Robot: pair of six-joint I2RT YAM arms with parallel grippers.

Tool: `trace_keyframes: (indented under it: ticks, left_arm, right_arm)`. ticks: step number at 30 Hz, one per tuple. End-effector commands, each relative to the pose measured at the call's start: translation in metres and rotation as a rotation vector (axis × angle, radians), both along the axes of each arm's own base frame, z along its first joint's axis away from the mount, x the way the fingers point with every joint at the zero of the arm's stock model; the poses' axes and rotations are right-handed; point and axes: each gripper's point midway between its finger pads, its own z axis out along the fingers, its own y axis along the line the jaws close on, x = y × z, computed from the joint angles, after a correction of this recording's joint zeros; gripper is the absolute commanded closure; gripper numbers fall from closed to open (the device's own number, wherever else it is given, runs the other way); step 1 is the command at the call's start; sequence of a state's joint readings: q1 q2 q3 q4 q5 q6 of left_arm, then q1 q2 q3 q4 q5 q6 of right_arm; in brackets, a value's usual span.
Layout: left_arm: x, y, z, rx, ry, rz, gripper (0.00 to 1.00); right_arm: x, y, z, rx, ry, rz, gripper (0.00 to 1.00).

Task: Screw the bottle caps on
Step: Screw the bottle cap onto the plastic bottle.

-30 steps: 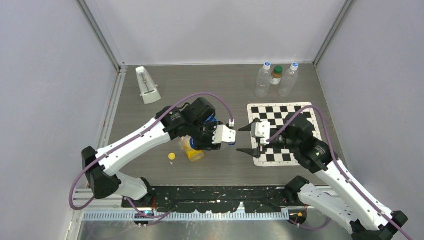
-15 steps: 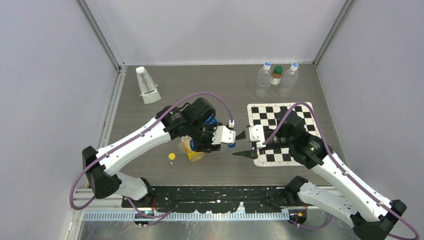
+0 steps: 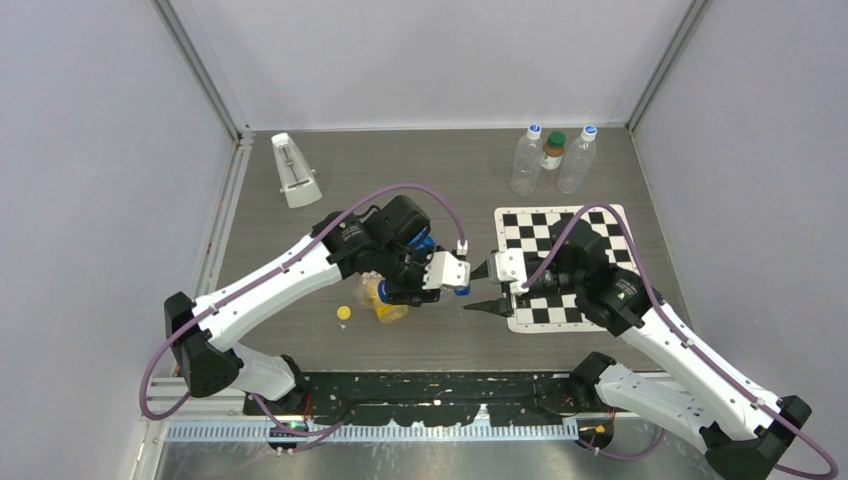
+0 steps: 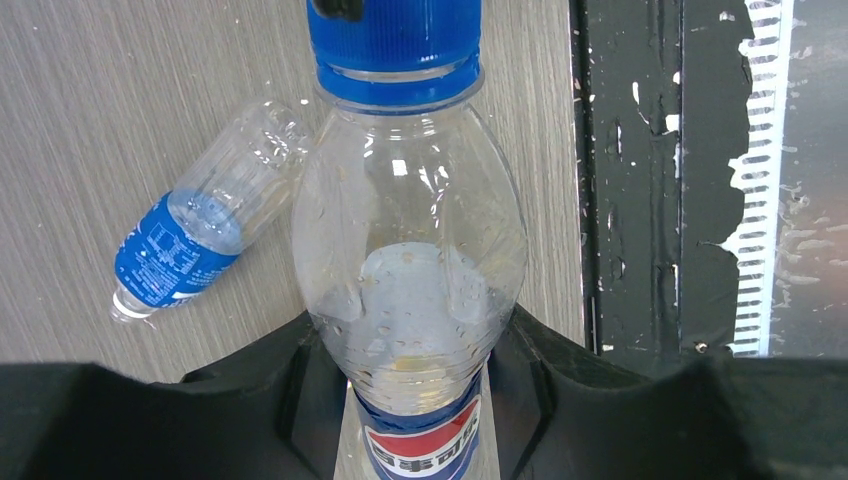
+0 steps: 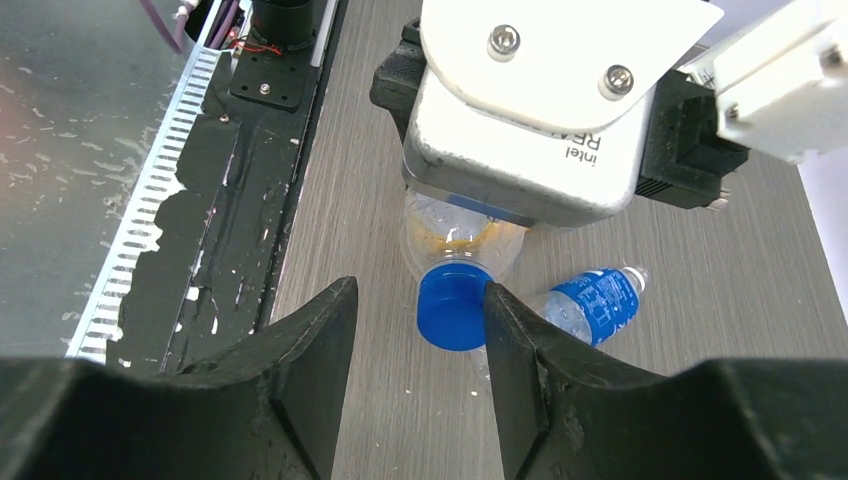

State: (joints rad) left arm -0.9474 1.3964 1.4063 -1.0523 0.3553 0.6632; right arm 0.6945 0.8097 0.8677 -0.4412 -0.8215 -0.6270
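Observation:
My left gripper (image 3: 428,284) is shut on a clear Pepsi bottle (image 4: 405,260), holding it tilted with its neck pointing up and to the right. The blue cap (image 3: 462,290) sits on that neck; it also shows in the left wrist view (image 4: 395,45) and the right wrist view (image 5: 455,305). My right gripper (image 3: 484,288) is open, its jaws either side of the blue cap, with one finger (image 5: 525,345) against the cap's edge. The yellow cap (image 3: 343,312) lies loose on the table beside a yellow bottle (image 3: 386,303). A small blue-labelled bottle (image 4: 200,240) lies under the left gripper. No loose white cap shows.
A checkerboard mat (image 3: 570,265) lies under the right arm. Three capped bottles (image 3: 552,155) stand at the back right, the middle one with a dark green cap. A white metronome-shaped object (image 3: 295,170) stands at the back left. The black base rail (image 3: 440,390) runs along the near edge.
My right gripper has moved slightly left towards the left gripper, and its open jaws now straddle the blue cap. The left arm and its bottle have stayed in place.

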Motion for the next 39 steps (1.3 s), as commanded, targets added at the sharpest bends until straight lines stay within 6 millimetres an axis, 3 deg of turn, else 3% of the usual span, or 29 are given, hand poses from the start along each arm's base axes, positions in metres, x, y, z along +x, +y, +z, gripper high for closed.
trace_keyframes:
  ticks: [1, 13, 25, 35, 39]
  left_arm:
    - [-0.005, -0.012, 0.033, -0.118, -0.027, -0.044, 1.00]
    - [-0.008, -0.010, 0.031, -0.112, -0.015, -0.050, 1.00]
    - [-0.007, -0.008, 0.022, -0.078, -0.001, -0.043, 1.00]
    - [-0.007, -0.010, 0.022, -0.073, 0.011, -0.045, 1.00]
    - [-0.007, -0.010, 0.022, -0.071, 0.011, -0.046, 1.00]
  right_arm:
    - [0.003, 0.003, -0.006, -0.011, 0.001, -0.002, 0.45]
    - [0.012, 0.003, -0.011, -0.026, -0.016, -0.040, 0.41]
    - [0.010, 0.001, 0.005, 0.008, -0.042, -0.043, 0.44]
    - [0.011, 0.005, 0.013, 0.044, -0.036, -0.046, 0.57]
    - [0.012, 0.007, 0.011, 0.045, -0.005, -0.055, 0.68]
